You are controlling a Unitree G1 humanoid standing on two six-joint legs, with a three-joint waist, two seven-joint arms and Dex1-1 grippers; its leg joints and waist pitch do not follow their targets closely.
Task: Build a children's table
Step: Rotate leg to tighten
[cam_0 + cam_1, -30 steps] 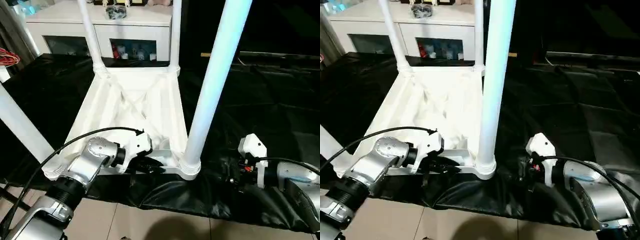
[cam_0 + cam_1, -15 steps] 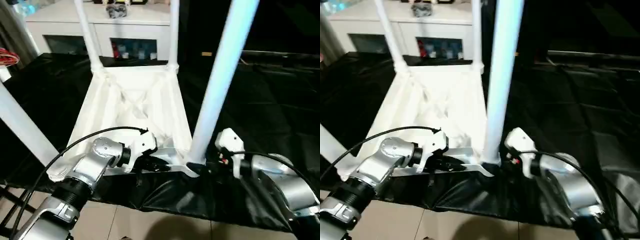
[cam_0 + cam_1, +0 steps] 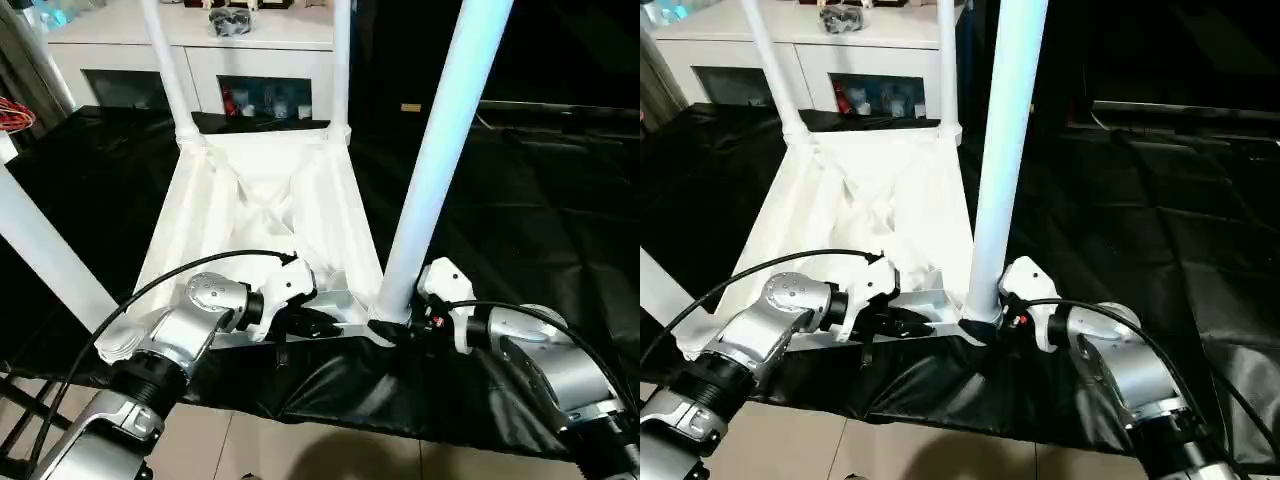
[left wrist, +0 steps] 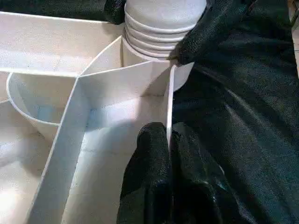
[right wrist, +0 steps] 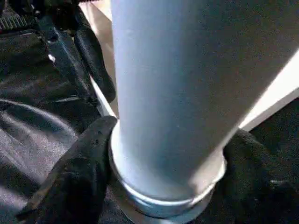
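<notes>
Your right gripper (image 5: 159,186) swung in from well off to the side, and its black fingers (image 5: 79,172) closed around the base of the nearest long tapered white plastic leg (image 3: 430,180), one on each flank. Your left gripper (image 4: 169,154) stayed pinching the raised rim of the upturned small white plastic children's table (image 3: 265,215) on the black-draped surface (image 3: 540,220). You looked set to seat that leg; beyond it, two far legs stood socketed.

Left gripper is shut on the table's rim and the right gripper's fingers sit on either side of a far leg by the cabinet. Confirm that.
Wrong leg. The right gripper straddles the base of the near leg, as its wrist view shows. The left gripper does pinch the rim.
</notes>
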